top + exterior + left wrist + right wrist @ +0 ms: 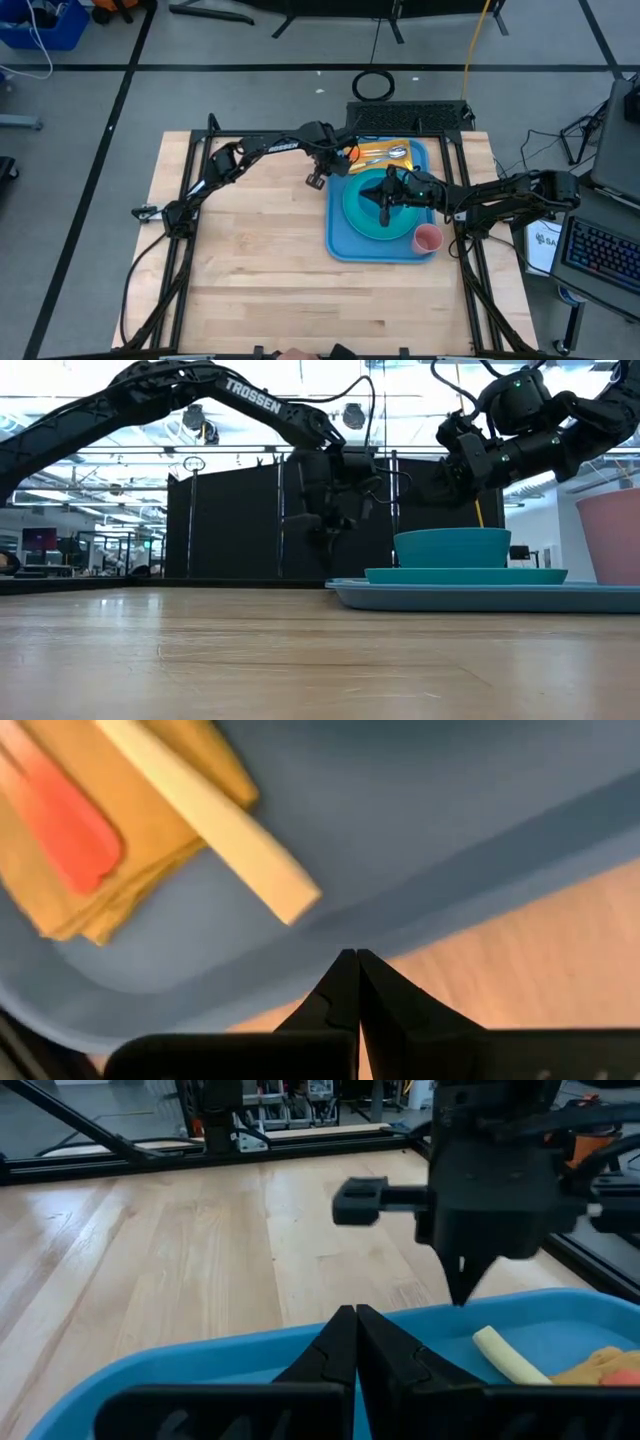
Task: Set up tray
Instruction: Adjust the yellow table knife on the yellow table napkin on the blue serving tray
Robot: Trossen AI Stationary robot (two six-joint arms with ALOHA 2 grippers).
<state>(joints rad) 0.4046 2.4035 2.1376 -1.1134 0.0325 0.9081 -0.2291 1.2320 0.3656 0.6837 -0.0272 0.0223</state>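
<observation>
I see left pincer (316, 180), tips pressed together on nothing, arm stretched rightward, hanging just off the far-left corner of 1 blue tray (338, 232) on the bench (250, 260) w/ 1 napkin (372, 153), 1 plate (352, 208), 1 bowl (403, 216), 1 pink cup (428, 239), then right pincer (385, 212), also closed empty, over bowl.

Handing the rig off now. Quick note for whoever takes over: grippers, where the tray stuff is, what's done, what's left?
Left gripper: shut, empty, hanging over the tray's far left rim.
Right gripper: shut, empty, above the bowl.
Tray: on the table's right half. On it: turquoise plate with the bowl on top, yellow-orange napkin with utensils at the far end, pink cup at the near right corner.
Done: everything visible is loaded.
Left: probably just retracting both arms.
</observation>
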